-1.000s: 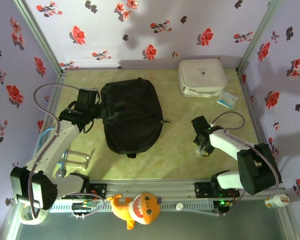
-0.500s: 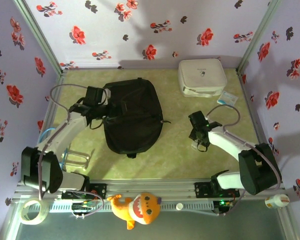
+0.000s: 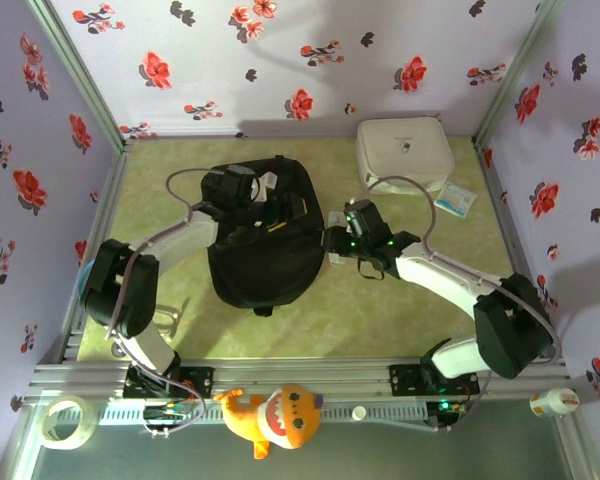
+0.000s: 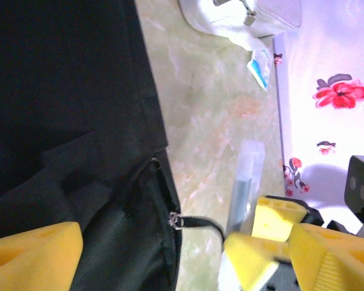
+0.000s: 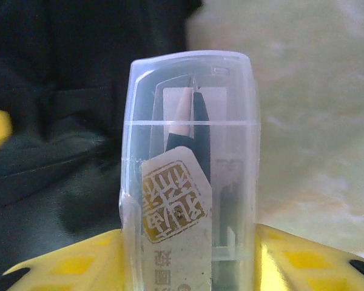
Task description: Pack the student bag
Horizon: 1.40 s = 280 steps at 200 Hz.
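The black student bag (image 3: pixel 265 245) lies flat mid-table, and in the left wrist view its zipper pull (image 4: pixel 178 220) sits at the right edge of the bag (image 4: pixel 67 121). My left gripper (image 3: pixel 272 206) hovers over the bag's upper part, open, its yellow fingers (image 4: pixel 30 254) spread wide around the zipper area. My right gripper (image 3: pixel 333 243) is at the bag's right edge, shut on a clear plastic pencil case (image 5: pixel 191 151) with a dark pencil and a gold label inside. That case (image 4: pixel 246 182) also shows upright beside the zipper in the left wrist view.
A white zip case (image 3: pixel 403 152) stands at the back right, a small blue-white packet (image 3: pixel 454 200) beside it. On the front rail lie an orange plush shark (image 3: pixel 275 415), a tape roll (image 3: pixel 58 420) and a small bottle (image 3: pixel 552 402). Flowered walls enclose the table.
The left arm swung right from the bag's left side to over its top. The right arm carried the clear pencil case left, up to the bag's right edge.
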Motion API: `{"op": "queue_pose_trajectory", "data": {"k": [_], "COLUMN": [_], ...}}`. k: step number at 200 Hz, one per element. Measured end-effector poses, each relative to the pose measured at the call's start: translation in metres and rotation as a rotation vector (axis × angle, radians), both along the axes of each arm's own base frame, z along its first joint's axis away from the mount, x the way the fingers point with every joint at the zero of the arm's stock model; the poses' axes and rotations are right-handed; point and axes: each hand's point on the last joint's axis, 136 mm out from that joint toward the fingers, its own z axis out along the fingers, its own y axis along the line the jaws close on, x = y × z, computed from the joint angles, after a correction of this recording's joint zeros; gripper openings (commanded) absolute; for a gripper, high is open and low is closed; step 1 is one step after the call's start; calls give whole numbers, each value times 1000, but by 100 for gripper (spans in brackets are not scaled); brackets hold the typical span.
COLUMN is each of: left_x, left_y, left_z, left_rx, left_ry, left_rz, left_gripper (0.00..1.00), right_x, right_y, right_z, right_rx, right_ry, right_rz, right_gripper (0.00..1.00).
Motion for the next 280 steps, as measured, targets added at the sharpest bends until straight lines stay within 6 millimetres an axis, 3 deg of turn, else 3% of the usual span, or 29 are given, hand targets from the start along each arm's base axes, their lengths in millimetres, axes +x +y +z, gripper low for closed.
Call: {"op": "queue_pose_trajectory", "data": {"k": [54, 113, 145, 171, 188, 237, 280], "left_x": [-7, -8, -8, -5, -1, 18, 34], "left_y": [-33, -43, -42, -39, -31, 13, 34], "left_z": [5, 2, 1, 2, 6, 53, 90], "left_rx": [-35, -38, -35, -41, -50, -152, -326], "left_ry": [9, 40, 56, 56, 51, -20, -50], "left_rz": [-71, -83, -75, -70, -55, 41, 135], "left_gripper": [58, 27, 10, 9, 9, 9, 9], "right_x": [-4, -6, -6, -5, -7, 5, 12], "right_y": [35, 48, 49, 54, 52, 39, 59], "right_z": [19, 25, 22, 30, 36, 72, 102], "right_rx": [90, 128, 129, 173, 215, 457, 718], "right_ry": [-74, -98, -93, -108, -123, -145, -87], "right_rz": [150, 213, 216, 224, 220, 116, 98], "right_gripper": [49, 50, 63, 83, 89, 91, 87]}}
